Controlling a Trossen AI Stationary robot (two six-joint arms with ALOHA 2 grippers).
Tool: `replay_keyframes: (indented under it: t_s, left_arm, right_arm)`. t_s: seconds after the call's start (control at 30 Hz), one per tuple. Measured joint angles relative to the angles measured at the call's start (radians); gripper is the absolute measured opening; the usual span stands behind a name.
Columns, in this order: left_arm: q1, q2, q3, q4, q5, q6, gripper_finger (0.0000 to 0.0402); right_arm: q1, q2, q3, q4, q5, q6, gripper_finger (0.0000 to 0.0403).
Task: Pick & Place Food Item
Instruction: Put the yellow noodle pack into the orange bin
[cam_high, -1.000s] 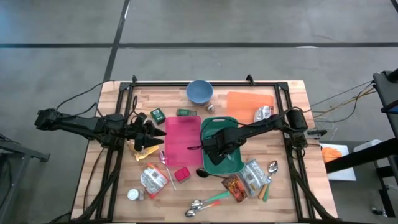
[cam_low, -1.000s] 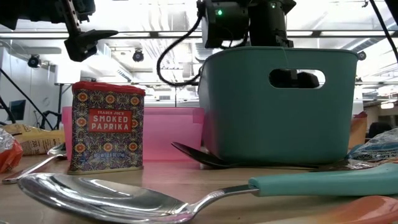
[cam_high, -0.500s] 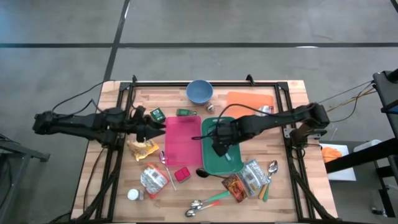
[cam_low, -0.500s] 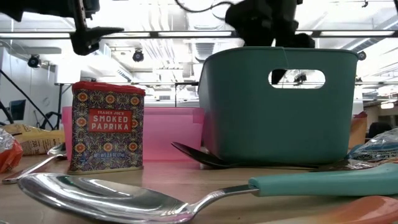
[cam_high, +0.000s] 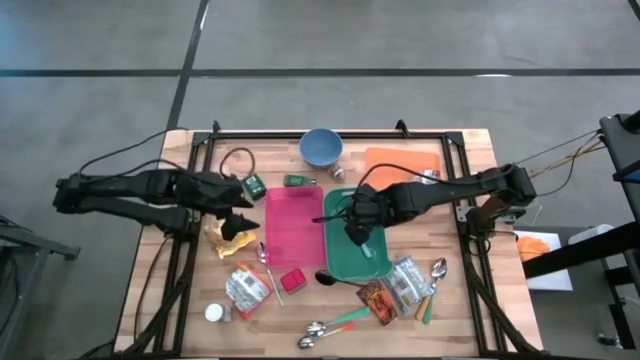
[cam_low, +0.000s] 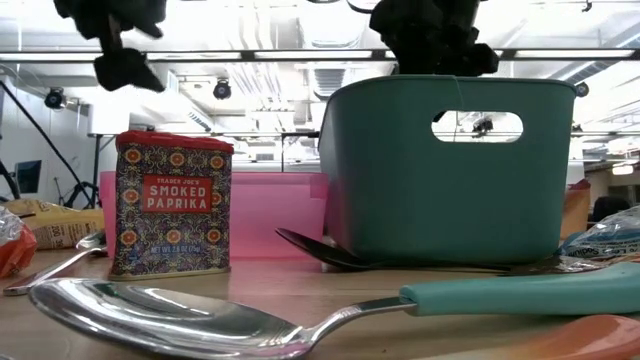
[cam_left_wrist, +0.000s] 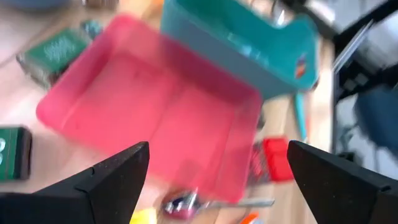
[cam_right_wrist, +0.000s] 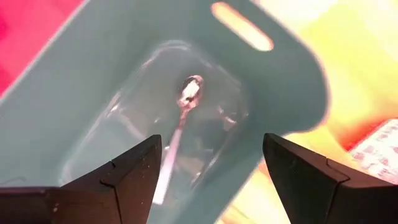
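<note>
From above, a wooden table (cam_high: 450, 300) holds a pink tray (cam_high: 292, 225) at its middle, with a teal bin (cam_high: 355, 240) just to its right. The right gripper (cam_high: 356, 226) hangs over the bin. The left gripper (cam_high: 243, 200) sits at the tray's left edge, above a yellow snack bag (cam_high: 230, 236). A blue bowl (cam_high: 320, 147) stands at the far edge.

At table height, a paprika tin (cam_low: 172, 205) stands left of the bin (cam_low: 450, 170), with a large spoon (cam_low: 200, 315) lying in front.

The left wrist view looks past wide-spread, empty fingers (cam_left_wrist: 112, 177) at the tray (cam_left_wrist: 155, 118).

The right wrist view looks down between wide, empty fingers (cam_right_wrist: 124, 174) into the bin (cam_right_wrist: 74, 93), where a spoon (cam_right_wrist: 180, 118) lies.
</note>
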Motion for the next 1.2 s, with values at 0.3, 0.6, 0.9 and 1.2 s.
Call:
replay_keyframes:
  t_s: [0.3,0.6,0.9,1.2]
  left_arm:
    - [-0.042,0.125,-0.004,-0.070,0.078,0.002,0.0385]
    - [-0.105,0.238,-0.005,-0.266,0.078,-0.001,0.0385]
    - [-0.241,0.328,-0.007,-0.332,0.004,-0.092,0.0385]
    - [-0.318,0.448,-0.007,-0.325,-0.191,-0.116,0.0385]
  right_arm:
    - [-0.004,-0.103,-0.003,-0.053,0.075,0.005,0.0277]
    - [-0.004,-0.203,-0.007,-0.176,0.158,0.056,0.0277]
    - [-0.005,-0.230,-0.025,-0.206,0.184,0.057,0.0277]
    - [-0.004,-0.229,-0.083,-0.204,0.176,0.056,0.0277]
